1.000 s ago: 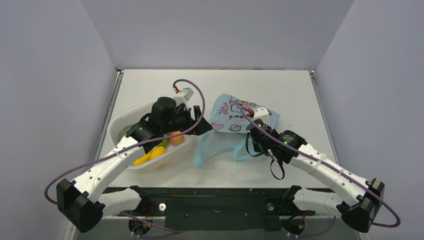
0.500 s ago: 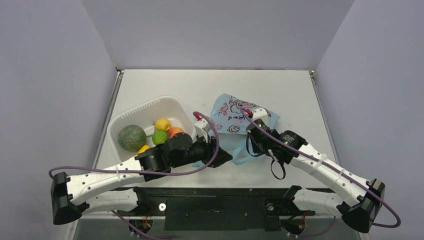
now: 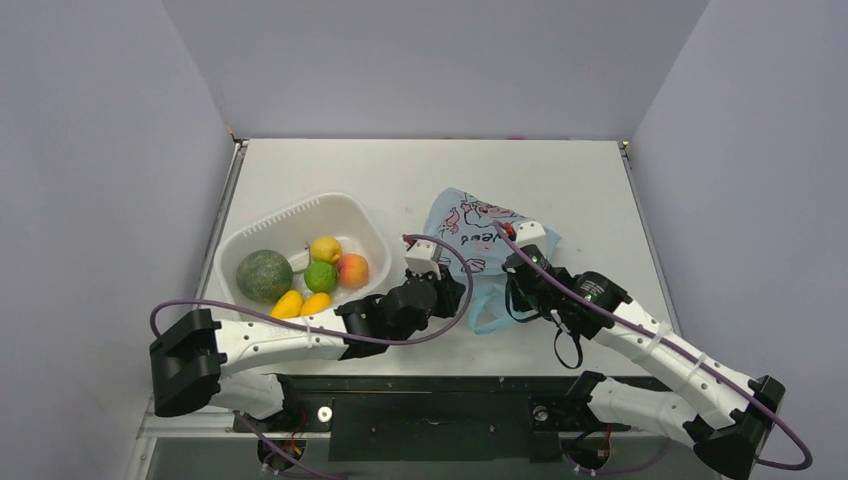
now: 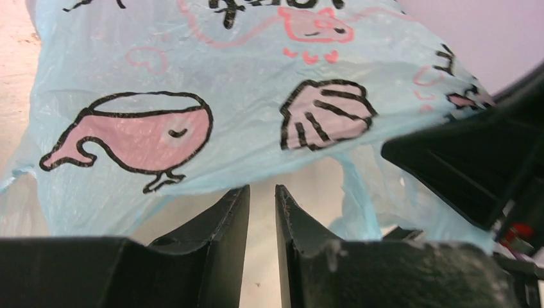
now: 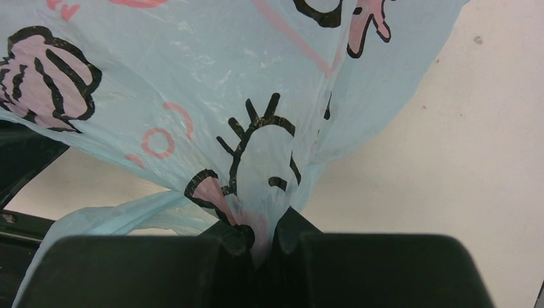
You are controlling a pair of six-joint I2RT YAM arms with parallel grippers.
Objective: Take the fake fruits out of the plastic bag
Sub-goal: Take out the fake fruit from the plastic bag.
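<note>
The light-blue plastic bag (image 3: 465,222) with pink prints lies right of the table's middle. It fills the left wrist view (image 4: 256,96) and the right wrist view (image 5: 192,77). My right gripper (image 3: 512,272) is shut on a pinch of the bag's film (image 5: 264,224) at its near right side. My left gripper (image 3: 458,290) is at the bag's near left edge, well above the table. Its jaws (image 4: 262,189) are almost together with a narrow slit and hold nothing. The tips reach just under the bag's edge. No red or dark green fake fruits show in the bag; the bag's inside is hidden.
A white slotted tub (image 3: 300,212) stands left of the bag. It holds a large green melon (image 3: 264,275), a yellow piece (image 3: 325,248), a lime-green piece (image 3: 320,275), a peach-coloured piece (image 3: 351,270) and two yellow pieces at its near side. A bag handle loop (image 3: 485,320) lies toward the near edge.
My left arm has left the tub, swung down and right, and now points at the bag's near left edge. The right gripper has kept its grip and shifted slightly right and nearer.
</note>
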